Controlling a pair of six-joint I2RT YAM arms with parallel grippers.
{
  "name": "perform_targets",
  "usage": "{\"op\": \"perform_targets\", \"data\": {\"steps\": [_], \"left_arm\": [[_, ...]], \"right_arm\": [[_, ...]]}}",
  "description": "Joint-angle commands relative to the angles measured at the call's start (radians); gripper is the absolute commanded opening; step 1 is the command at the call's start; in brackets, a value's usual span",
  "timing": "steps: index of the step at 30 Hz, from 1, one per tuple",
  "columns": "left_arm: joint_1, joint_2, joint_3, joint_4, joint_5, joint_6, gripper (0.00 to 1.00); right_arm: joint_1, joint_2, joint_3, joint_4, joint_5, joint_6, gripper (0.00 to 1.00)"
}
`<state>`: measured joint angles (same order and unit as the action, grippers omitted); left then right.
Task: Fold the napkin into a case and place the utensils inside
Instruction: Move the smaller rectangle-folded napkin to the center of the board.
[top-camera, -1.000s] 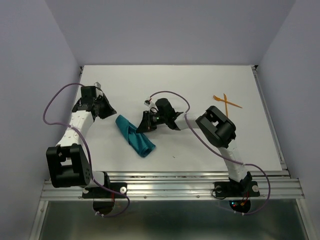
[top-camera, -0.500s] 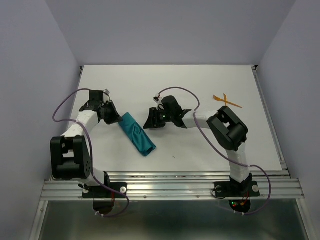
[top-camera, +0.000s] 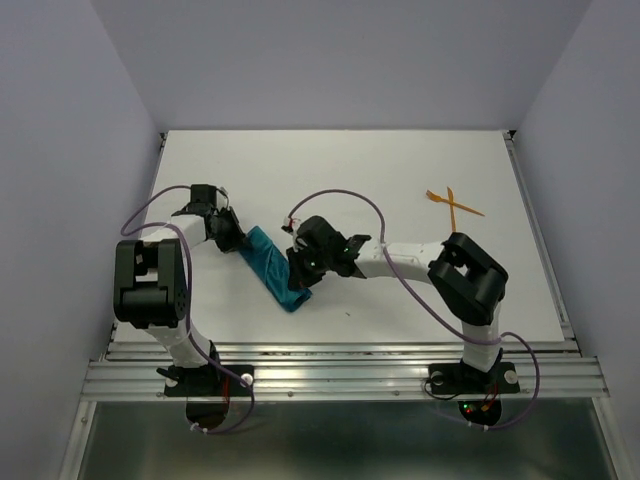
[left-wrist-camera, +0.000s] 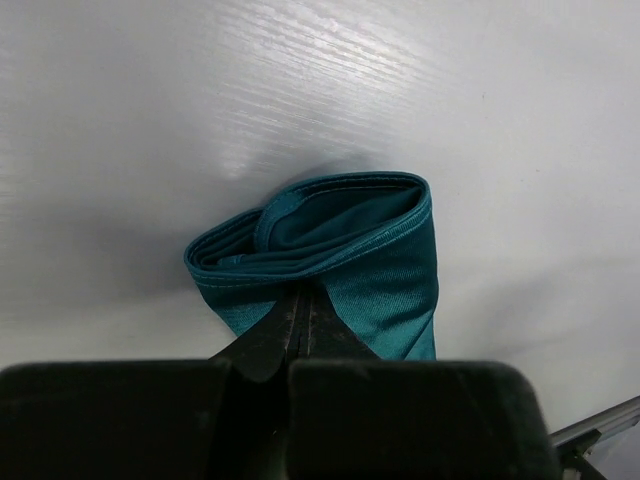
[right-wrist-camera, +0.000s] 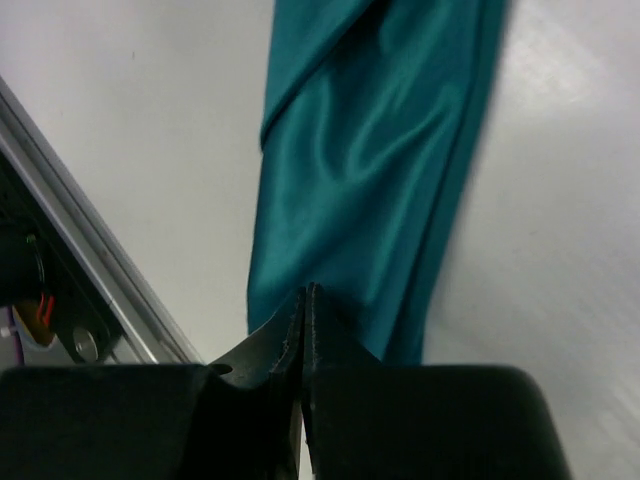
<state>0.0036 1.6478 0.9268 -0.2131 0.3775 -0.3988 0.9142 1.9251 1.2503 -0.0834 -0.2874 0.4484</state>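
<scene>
- Folding step, I reckon: the napkin (top-camera: 270, 262) lies in a rumpled strip, with the utensils (top-camera: 452, 204) well apart, far right.
- My left claw (left-wrist-camera: 303, 305) and right claw (right-wrist-camera: 305, 300) are pressed together at opposite ends; can't tell if cloth's caught.
- Next: flatten it out.

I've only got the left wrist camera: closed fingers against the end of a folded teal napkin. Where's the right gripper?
Observer: The right gripper is at the napkin's near end, jaws shut, seemingly pinching its edge.
Operator: Where are the utensils?
Observer: The utensils lie crossed at the far right of the table, apart from the napkin.
Operator: How does the napkin lie?
Observer: As a narrow strip, running diagonally from far left to near right.
</scene>
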Motion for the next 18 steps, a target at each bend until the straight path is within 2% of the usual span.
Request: {"op": "perform_targets", "data": {"steps": [1,6,9,12,18], "left_arm": [[0.001,0.017,0.047,0.027,0.005,-0.009,0.00],[0.001,0.052,0.055,0.004,-0.023,-0.003,0.00],[0.001,0.050,0.050,0.006,-0.019,0.000,0.00],[0.001,0.038,0.050,0.008,-0.012,-0.005,0.00],[0.001,0.006,0.064,-0.012,0.000,0.000,0.00]], "right_arm": [[0.038,-0.018,0.012,-0.084,0.027,-0.047,0.01],[0.038,0.005,-0.023,-0.107,0.085,-0.020,0.01],[0.038,0.003,-0.029,-0.122,0.171,-0.022,0.01],[0.038,0.017,-0.028,-0.142,0.211,-0.046,0.01],[0.022,0.037,-0.017,-0.180,0.390,-0.115,0.01]]}}
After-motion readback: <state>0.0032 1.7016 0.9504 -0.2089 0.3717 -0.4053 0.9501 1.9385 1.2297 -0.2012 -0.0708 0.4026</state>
